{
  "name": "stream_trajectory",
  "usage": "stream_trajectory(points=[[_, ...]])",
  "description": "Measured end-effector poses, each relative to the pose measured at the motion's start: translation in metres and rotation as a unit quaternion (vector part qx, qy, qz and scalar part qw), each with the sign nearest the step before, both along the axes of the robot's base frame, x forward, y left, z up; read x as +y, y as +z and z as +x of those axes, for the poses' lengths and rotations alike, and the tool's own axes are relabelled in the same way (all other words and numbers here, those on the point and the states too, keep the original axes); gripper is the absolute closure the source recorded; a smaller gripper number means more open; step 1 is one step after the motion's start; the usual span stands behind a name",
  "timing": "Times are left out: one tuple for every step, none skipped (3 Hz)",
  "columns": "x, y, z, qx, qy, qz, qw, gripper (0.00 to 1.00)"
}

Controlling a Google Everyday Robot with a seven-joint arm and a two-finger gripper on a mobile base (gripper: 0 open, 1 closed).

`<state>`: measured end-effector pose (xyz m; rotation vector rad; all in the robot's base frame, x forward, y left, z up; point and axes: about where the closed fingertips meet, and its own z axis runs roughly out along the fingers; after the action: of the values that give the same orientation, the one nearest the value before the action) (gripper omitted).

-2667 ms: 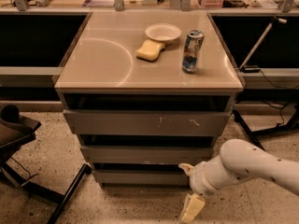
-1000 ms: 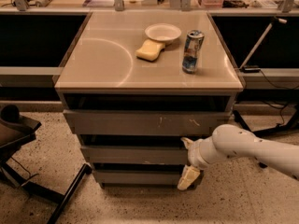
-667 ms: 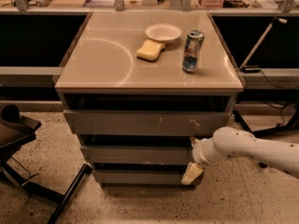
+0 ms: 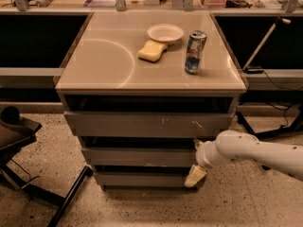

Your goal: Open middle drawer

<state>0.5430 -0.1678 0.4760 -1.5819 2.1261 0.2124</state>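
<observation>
You're getting warm, yellowish light from above: the cabinet top [image 4: 94, 65] is the brightest surface, with a pale curved glare arc across its left half. The recesses [image 4: 142, 103] above each drawer front fall into deep shadow, and the bays [image 4: 38, 41] on both sides read black. The gripper [image 4: 196, 162], at the right end of the middle drawer [image 4: 137, 156], catches the light pale cream; the floor [image 4: 142, 207] is dim.
</observation>
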Motion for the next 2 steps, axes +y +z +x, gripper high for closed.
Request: stream_trajectory(points=[[0.000,-0.038,0.011,0.001,-0.014,-0.020,0.9997,0.00],[0.001,-0.076,0.042,-0.017,-0.047,-0.042,0.9979,0.00]])
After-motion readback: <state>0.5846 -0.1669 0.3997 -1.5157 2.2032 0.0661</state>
